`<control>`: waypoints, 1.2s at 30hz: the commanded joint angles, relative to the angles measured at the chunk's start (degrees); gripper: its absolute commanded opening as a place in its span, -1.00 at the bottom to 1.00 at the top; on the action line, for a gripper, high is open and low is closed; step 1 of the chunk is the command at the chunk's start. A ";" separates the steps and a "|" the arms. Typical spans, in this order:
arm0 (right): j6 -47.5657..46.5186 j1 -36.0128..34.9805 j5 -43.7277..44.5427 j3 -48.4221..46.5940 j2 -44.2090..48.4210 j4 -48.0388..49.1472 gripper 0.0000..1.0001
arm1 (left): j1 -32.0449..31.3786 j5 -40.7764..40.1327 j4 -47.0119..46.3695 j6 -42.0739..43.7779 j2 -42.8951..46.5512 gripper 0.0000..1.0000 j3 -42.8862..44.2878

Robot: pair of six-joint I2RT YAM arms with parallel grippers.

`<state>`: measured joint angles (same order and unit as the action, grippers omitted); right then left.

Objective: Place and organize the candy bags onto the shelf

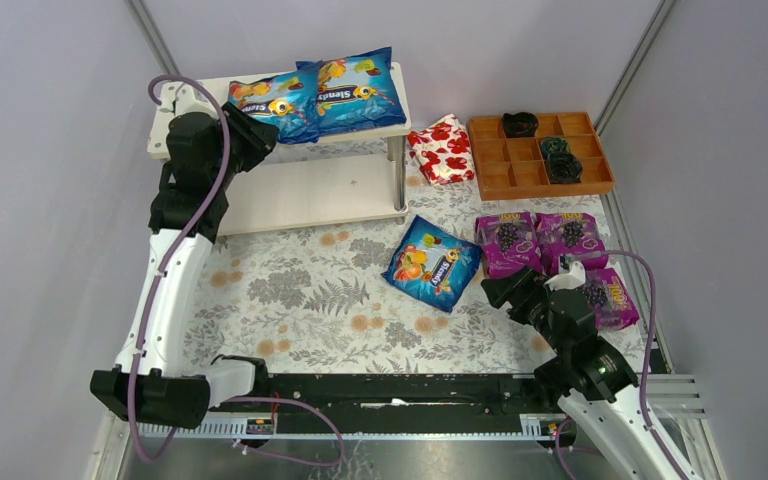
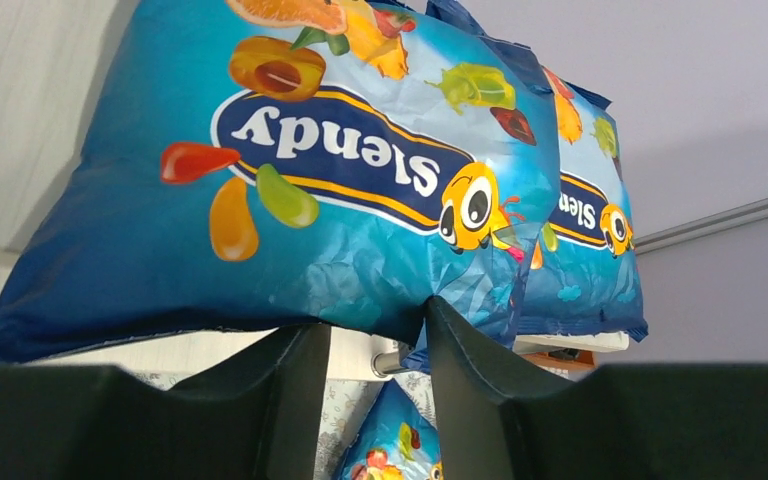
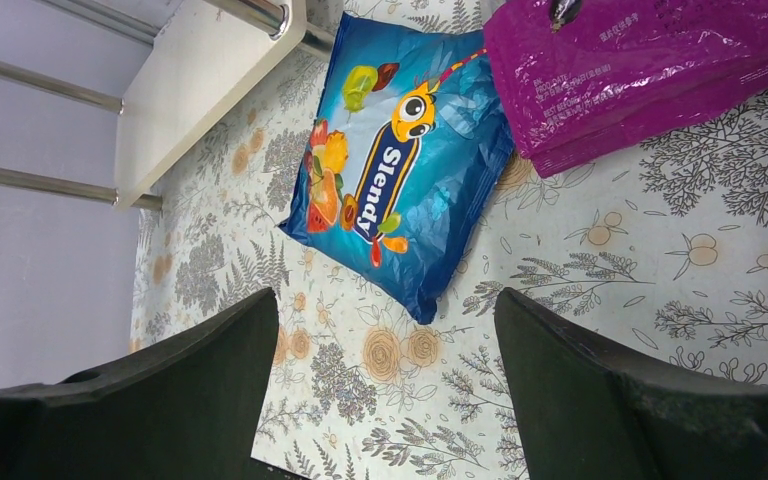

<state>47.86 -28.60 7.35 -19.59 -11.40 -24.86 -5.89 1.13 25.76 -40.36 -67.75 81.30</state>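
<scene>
Left blue bag (image 1: 272, 103) and right blue bag (image 1: 358, 92) lie on shelf's (image 1: 310, 190) top board. Left end effector (image 2: 375, 318) half open at left blue bag's edge, gripping nothing. Right end effector (image 3: 388, 298) wide open, empty.

2 blue bags (image 1: 320, 97) atop shelf (image 1: 310, 190); 3rd blue bag (image 1: 432, 263) on tablecloth (image 1: 300, 295).

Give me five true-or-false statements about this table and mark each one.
1. Two blue bags lie on the top board of the shelf. True.
2. The third blue bag lies on the lower board. False: it lies on the table.
3. All three purple bags lie on the table. True.
4. The right gripper holds a purple bag. False: its jaws are open and empty.
5. The floral packet sits inside the wooden tray. False: it lies beside it.
</scene>
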 commanded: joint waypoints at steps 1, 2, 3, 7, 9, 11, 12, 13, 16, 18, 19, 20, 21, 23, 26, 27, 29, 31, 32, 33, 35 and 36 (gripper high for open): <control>0.09 0.06 0.23 0.03 0.54 0.15 0.72 | 0.45 0.86 -6.21 1.46 -1.80 -0.16 3.24; 0.06 0.07 0.37 0.03 0.58 0.04 0.72 | 0.49 0.47 -6.98 2.01 -2.09 -0.17 3.35; 0.06 0.11 0.42 0.01 0.63 -0.03 0.72 | 0.47 0.12 -7.52 2.27 -2.30 -0.18 3.41; 0.08 0.05 0.55 0.16 0.76 -0.19 0.72 | 0.53 -0.83 -8.54 4.46 -3.35 -0.25 3.93; 0.12 0.04 0.56 0.31 0.81 -0.26 0.72 | 0.53 0.70 -9.21 5.62 -3.88 -0.29 3.91; 0.12 0.05 0.56 0.49 0.72 -0.12 0.72 | 0.55 2.20 -9.45 6.45 -4.12 -0.32 3.64; 0.13 0.11 0.56 0.56 0.64 0.00 0.72 | 0.53 2.41 -9.57 6.67 -3.91 -0.32 3.23; 0.12 0.10 0.56 0.56 0.47 0.13 0.72 | 0.53 2.34 -9.65 6.69 -3.67 -0.32 2.46; 0.04 0.12 0.40 0.67 -0.04 0.74 0.72 | 0.54 3.03 -9.15 6.70 -2.39 -0.27 0.92; -0.02 0.11 0.12 0.66 -0.46 1.05 0.72 | 0.53 4.02 -8.06 6.89 -0.99 0.01 0.40; -0.05 0.12 0.04 0.67 -0.69 1.23 0.72 | 0.53 4.41 -7.56 7.18 -0.25 0.20 0.40; -0.13 0.10 -0.09 0.66 -0.94 1.36 0.72 | 0.53 4.67 -6.92 7.80 0.54 0.34 0.58; -0.21 0.04 -0.22 0.72 -1.15 1.56 0.72 | 0.53 4.69 -6.24 8.43 1.26 0.50 1.01; -0.33 0.05 -0.40 0.89 -1.62 2.02 0.73 | 0.57 4.24 -4.82 9.72 2.57 0.73 2.64; -0.36 0.07 -0.88 1.21 -2.28 3.25 0.73 | 0.54 3.69 -3.13 11.02 3.67 0.87 5.87; -0.31 0.04 -1.05 1.34 -2.65 3.70 0.73 | 0.53 3.44 -3.10 11.24 3.94 0.89 6.72; -0.11 0.06 -1.48 1.56 -3.17 4.61 0.73 | 0.54 2.52 -3.94 11.08 4.07 0.92 7.94; 0.08 0.12 -1.98 1.81 -3.80 5.46 0.72 | 0.53 2.10 -5.43 9.91 3.10 0.96 9.05; 0.19 0.08 -2.18 1.95 -4.04 5.89 0.72 | 0.53 2.33 -5.97 9.48 2.16 0.97 10.25; 0.26 0.10 -2.45 1.95 -4.31 6.22 0.72 | 0.53 2.89 -6.20 8.98 0.86 0.97 11.39; 0.22 0.07 -2.69 1.68 -4.78 6.21 0.72 | 0.53 3.80 -5.88 7.73 -1.72 0.97 12.88; 0.12 0.07 -2.70 1.49 -4.93 5.92 0.72 | 0.60 4.11 -5.54 6.96 -2.73 0.97 13.02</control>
<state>47.86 -28.60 5.85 -17.69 -15.46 -21.87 -5.61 4.03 22.24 -31.44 -66.32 91.66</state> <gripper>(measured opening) 0.862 0.986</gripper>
